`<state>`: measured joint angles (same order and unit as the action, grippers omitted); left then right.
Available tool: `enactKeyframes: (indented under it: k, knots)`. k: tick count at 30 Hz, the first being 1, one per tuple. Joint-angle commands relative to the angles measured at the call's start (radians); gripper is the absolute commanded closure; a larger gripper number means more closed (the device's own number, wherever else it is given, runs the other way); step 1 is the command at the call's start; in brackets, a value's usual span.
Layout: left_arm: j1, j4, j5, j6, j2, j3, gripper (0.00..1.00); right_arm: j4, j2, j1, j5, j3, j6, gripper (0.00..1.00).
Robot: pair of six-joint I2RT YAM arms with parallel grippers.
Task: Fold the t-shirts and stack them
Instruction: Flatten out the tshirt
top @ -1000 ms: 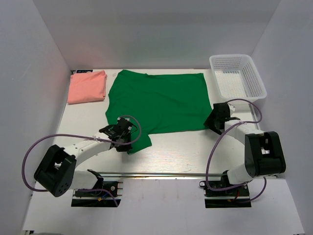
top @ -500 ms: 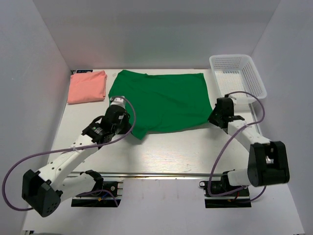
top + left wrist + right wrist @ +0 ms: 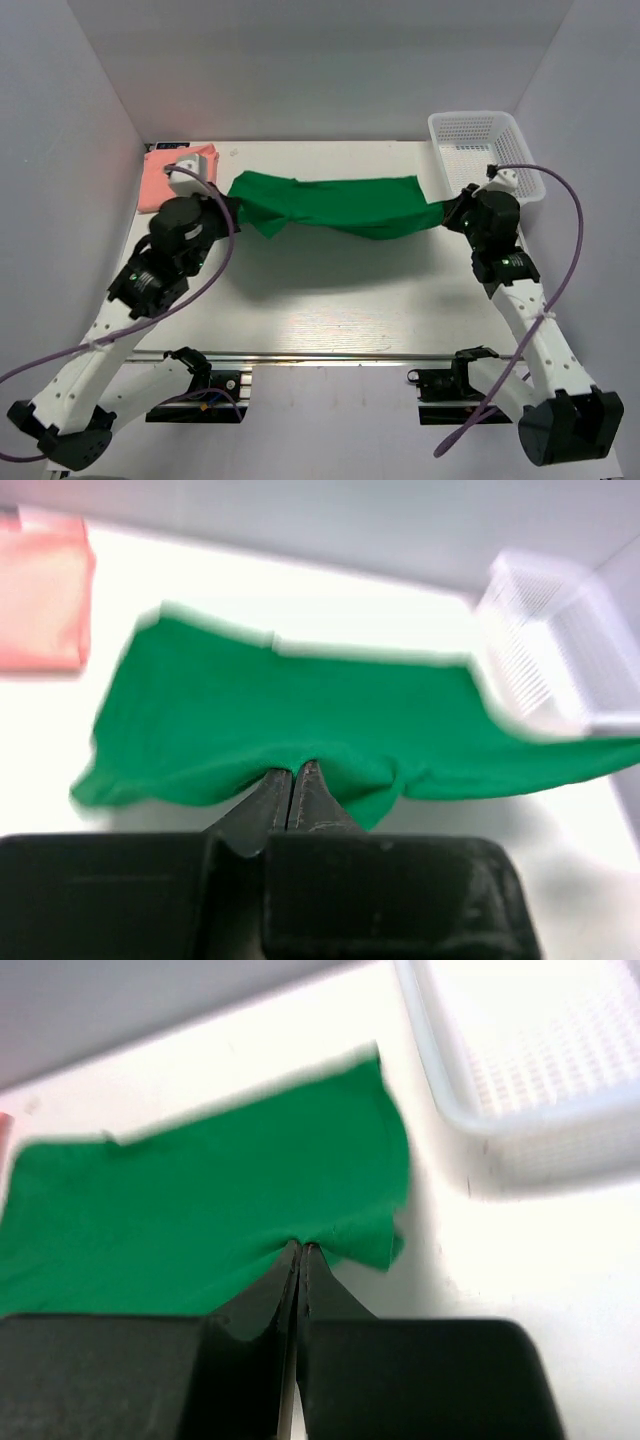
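Emerald-green soft cloth, a short-sleeved t-shirt (image 3: 330, 205), raised off the pale wooden counter (image 3: 340, 290) and strung as a sagging band between the two arms. Gripped at one end by the left fingers (image 3: 272, 798), closed tight on a bunched fold of hem with no gap showing. Gripped at the other end by the right fingers (image 3: 318, 1285), likewise clamped on green cloth. Held at both ends at once, to lift the whole shirt clear of the counter. Neatly folded salmon-pink t-shirt (image 3: 160, 178) at the far left corner, partly hidden by the left arm, likely the base of the stack. White plastic mesh basket (image 3: 470, 117) far right, near the right fingers, not involved.
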<state>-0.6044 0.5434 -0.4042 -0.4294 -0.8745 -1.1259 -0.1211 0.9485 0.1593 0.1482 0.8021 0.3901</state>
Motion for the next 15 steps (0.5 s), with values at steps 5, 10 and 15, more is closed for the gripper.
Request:
enactKeyframes:
  k: [5,10,15]
  knots:
    - [0.006,-0.102,0.021,0.145,0.081,-0.25,1.0,-0.003,-0.117,0.0,-0.036,0.219,-0.102,1.0]
    - [0.015,-0.065,0.053,0.211,0.046,-0.421,1.0,-0.038,-0.188,0.002,-0.071,0.325,-0.122,1.0]
    - [0.015,-0.03,0.156,0.264,0.006,-0.589,1.0,-0.116,-0.212,-0.003,-0.088,0.498,-0.134,1.0]
